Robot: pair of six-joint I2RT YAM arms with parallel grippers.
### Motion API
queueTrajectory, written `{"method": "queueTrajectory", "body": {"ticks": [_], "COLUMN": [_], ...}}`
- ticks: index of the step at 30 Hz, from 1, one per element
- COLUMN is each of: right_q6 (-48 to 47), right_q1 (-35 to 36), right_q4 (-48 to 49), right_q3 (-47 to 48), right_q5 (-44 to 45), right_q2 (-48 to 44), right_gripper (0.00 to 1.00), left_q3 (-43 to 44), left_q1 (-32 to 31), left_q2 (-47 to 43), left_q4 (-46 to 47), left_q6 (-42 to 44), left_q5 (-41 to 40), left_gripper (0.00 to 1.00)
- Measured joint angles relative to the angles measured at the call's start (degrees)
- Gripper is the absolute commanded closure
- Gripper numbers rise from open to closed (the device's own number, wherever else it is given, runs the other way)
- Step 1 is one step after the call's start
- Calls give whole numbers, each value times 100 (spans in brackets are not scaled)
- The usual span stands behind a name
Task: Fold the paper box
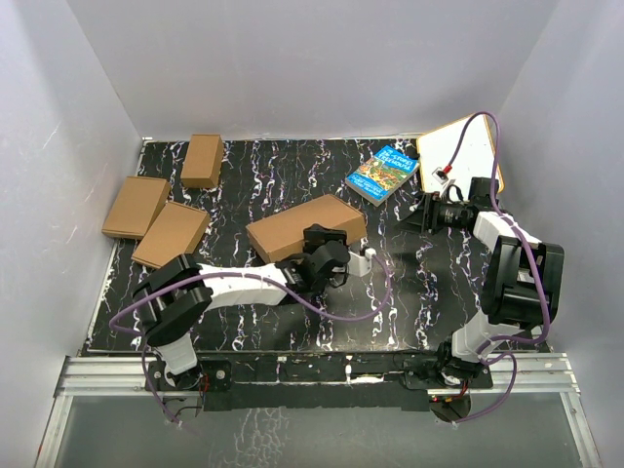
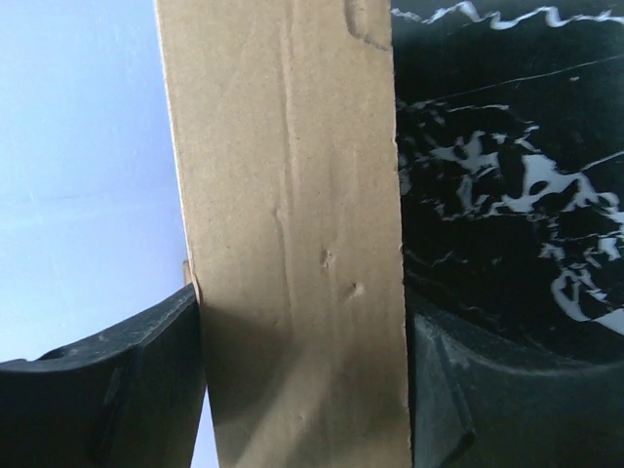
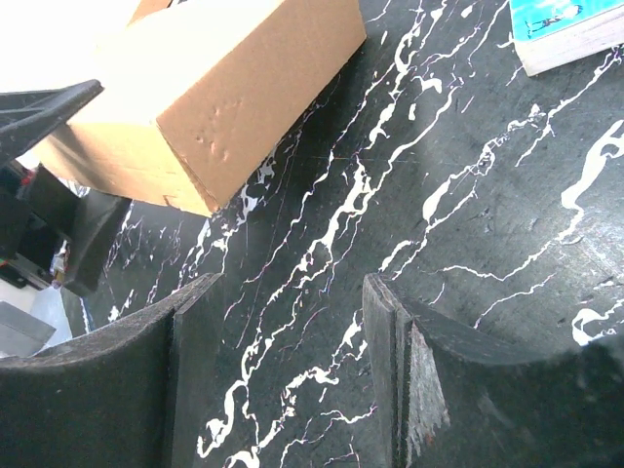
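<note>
White arm links (image 1: 239,284), black joints (image 1: 522,278) (purple cables (image 1: 496,146))

Left arm (image 1: 239,285): base at the near-left corner, shoulder block raised, white forearm lying low and reaching right and away from the base. Wrist rolled over. Left gripper (image 1: 327,255) sits at the near long edge of the paper box (image 1: 292,226). Wrist view shows both black fingers (image 2: 117,390) beside the cardboard, one on each side, opening.

Right arm (image 1: 517,278): base at near right, upper link rising, elbow folded high at the far right, forearm doubling back to the left. Right gripper (image 3: 288,322) points left and downward, jaws standing apart, pads free
</note>
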Motion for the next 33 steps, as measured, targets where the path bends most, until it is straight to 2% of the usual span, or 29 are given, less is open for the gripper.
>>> {"method": "queueTrajectory", "body": {"ticks": [2,3,7,9,13,19,23,26,29,33], "right_q6": [2,0,2,2,2,0,-170,-616,-1134,-1657], "right_q1": [-13,-17,-22,-22,-26,-28,-26,-20,-7,13], "right_q4": [0,0,0,0,0,0,-52,-356,-745,-975], "right_q3": [0,0,0,0,0,0,0,7,63,79], "right_q5": [0,0,0,0,-4,-22,-92,-175,-160,186], "right_q2": [0,0,0,0,0,0,0,0,-33,-496], "right_gripper": [37,37,37,37,37,37,38,37,35,17], "left_q3": [-317,-474,-999,-1123,-1172,-1204,-1027,-1005,-1294,-1751], "left_q1": [13,22,20,20,24,22,105,483,1392,2483], "left_q2": [-20,-15,72,59,-326,-1506,-1777,-1982,-2511,-3300], "left_q4": [476,686,1241,1222,621,-225,-721,-778,-350,166], "left_q6": [275,367,575,455,-205,-1309,-2129,-2988,-4238,-5772], "left_q5": [157,269,535,772,1532,2809,3672,4413,5021,5211], "left_gripper": [5,3,3,3,3,3,3,3,3,3]}}
